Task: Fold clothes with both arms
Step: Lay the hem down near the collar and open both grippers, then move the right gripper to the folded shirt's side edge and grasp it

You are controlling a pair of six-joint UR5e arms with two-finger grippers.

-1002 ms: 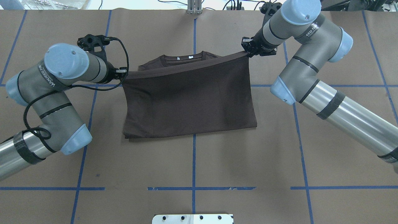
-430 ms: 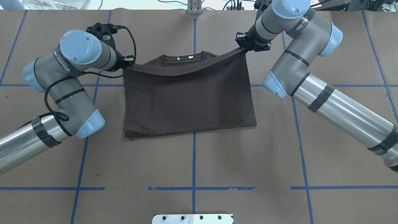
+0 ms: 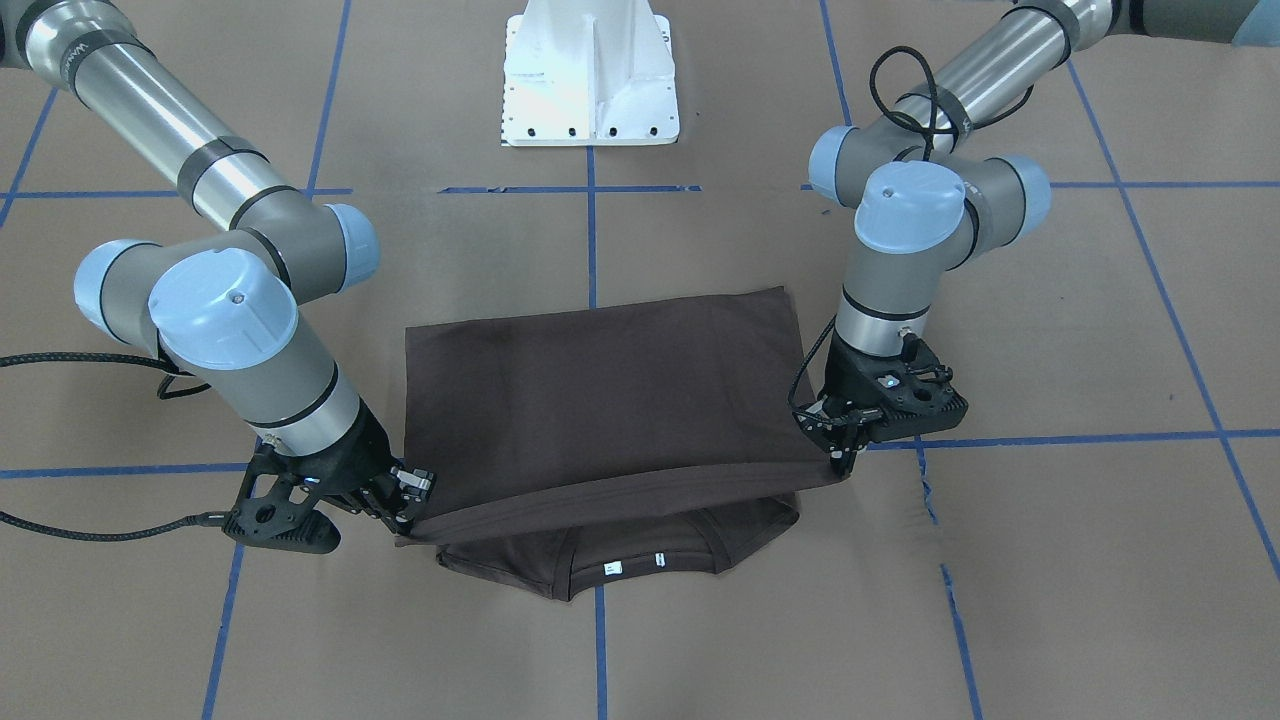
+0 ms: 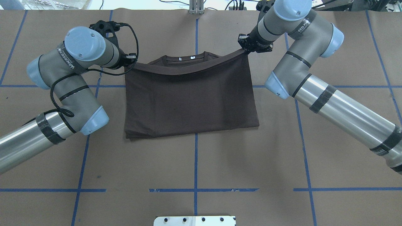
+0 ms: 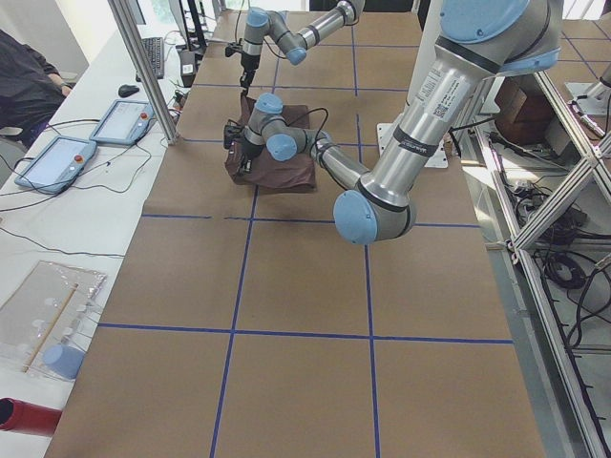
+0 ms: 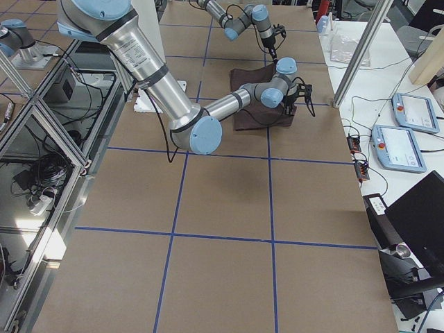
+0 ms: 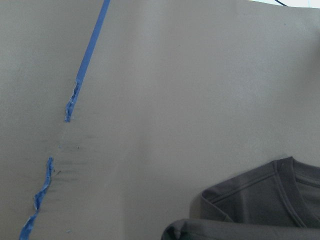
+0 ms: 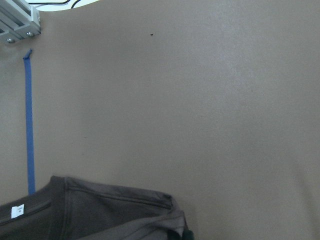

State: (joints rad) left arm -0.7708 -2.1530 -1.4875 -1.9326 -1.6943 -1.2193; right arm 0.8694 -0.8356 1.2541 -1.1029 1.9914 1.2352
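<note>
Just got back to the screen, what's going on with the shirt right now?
Both arms are mid-fold on the dark brown T-shirt. The left gripper and the right gripper each pinch one corner of the folded-over edge, which is stretched between them near the far end. That layer covers most of the shirt. The collar and its white labels show just beyond the held edge, which does not look set down on the table yet.
</note>
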